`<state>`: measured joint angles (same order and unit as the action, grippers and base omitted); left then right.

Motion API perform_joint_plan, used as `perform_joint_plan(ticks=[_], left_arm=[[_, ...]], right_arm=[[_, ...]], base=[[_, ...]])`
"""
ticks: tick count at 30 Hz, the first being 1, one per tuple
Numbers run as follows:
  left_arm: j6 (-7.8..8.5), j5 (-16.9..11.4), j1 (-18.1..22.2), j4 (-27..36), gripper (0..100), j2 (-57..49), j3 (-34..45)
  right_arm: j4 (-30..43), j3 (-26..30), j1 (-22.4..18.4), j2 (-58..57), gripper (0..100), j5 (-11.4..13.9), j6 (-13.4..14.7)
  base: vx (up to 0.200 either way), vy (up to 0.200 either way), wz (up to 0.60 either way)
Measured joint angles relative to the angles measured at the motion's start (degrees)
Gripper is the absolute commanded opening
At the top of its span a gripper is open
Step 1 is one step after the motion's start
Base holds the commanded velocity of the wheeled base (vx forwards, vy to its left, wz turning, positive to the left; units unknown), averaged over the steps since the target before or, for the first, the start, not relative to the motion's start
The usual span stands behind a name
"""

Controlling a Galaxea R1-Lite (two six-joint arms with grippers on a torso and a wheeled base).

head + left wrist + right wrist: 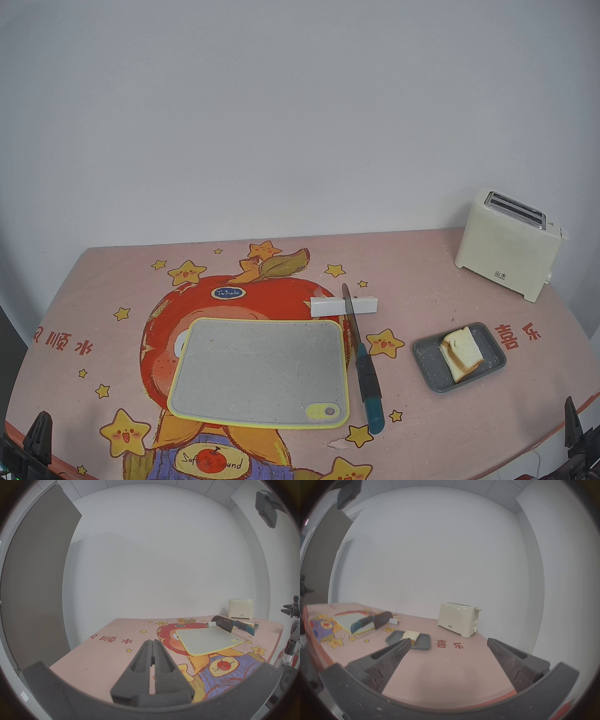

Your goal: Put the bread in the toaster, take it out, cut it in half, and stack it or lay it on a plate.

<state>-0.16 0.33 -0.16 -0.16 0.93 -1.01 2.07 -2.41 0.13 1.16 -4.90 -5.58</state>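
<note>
A slice of bread (461, 353) (411, 635) lies on a small grey plate (490, 354) (423, 644) on the right side of the pink table. The cream toaster (509, 244) (458, 618) (240, 608) stands at the back right corner. A grey cutting board with a yellow rim (259, 371) (207, 639) lies in the middle. A knife with a teal handle (364, 364) (232, 624) (368, 621) lies beside the board, its blade resting on a white block (344, 305). My left gripper (153, 642) is shut at the table's near left edge. My right gripper (448, 642) is open at the near right edge, holding nothing.
The table (94, 300) has a cartoon apple and star print and a rounded front edge. A plain white wall stands right behind it. A grey panel (34, 583) stands left of the table.
</note>
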Motion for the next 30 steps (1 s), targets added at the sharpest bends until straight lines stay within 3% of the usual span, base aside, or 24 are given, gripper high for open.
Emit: perform_joint_plan(ticks=[4, 6, 9, 13, 16, 20, 30], left_arm=[[0.00, 0.0, 0.0, 0.0, 0, 0.0, 0.0], [0.02, 0.0, 0.0, 0.0, 0, 0.0, 0.0], [0.00, 0.0, 0.0, 0.0, 0, 0.0, 0.0], [0.00, 0.0, 0.0, 0.0, 0, 0.0, 0.0], [0.00, 0.0, 0.0, 0.0, 0, 0.0, 0.0], [0.00, 0.0, 0.0, 0.0, 0, 0.0, 0.0], [0.00, 0.0, 0.0, 0.0, 0, 0.0, 0.0]], right_arm=[[-0.1, 0.2, 0.0, -0.2, 100, -1.0, 8.6], [-0.1, 0.3, 0.0, -0.2, 100, -0.4, 9.9], [-0.4, 0.7, -0.1, -0.2, 100, 2.7, 8.9], [-0.7, 1.2, -0.1, -0.2, 100, 6.6, 3.5], [-1.0, 1.4, -0.1, -0.2, 100, 6.2, 3.8], [-1.9, 1.4, -0.2, -0.2, 100, 2.5, 6.8], [-2.0, 1.4, -0.1, -0.2, 100, 2.6, 7.0]], base=[[0.000, 0.000, 0.00], [0.000, 0.000, 0.00], [0.000, 0.000, 0.00], [0.000, 0.000, 0.00], [0.000, 0.000, 0.00], [0.000, 0.000, 0.00], [0.000, 0.000, 0.00]])
